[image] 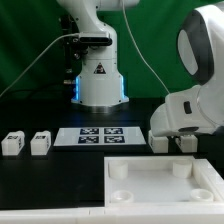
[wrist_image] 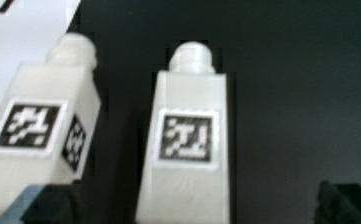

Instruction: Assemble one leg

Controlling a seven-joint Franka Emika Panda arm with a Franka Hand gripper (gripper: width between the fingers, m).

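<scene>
We note leg point(wrist_image: 189, 130), second leg point(wrist_image: 44, 120) close beside, narrow gap between; bare table point(wrist_image: 298, 100) on other side. Panel point(image: 165, 182) lies near both.

Marker board point(image: 98, 137) flat on black table point(image: 50, 185); socketed white panel point(image: 150, 183) nearby.

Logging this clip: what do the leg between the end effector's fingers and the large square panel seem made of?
The leg: apparently white plastic, smooth and slightly matte, going by its uniform colour and moulded rounded peg; its tag looks like a printed sticker. The panel: likely the same white plastic, smooth, with moulded round sockets.
</scene>
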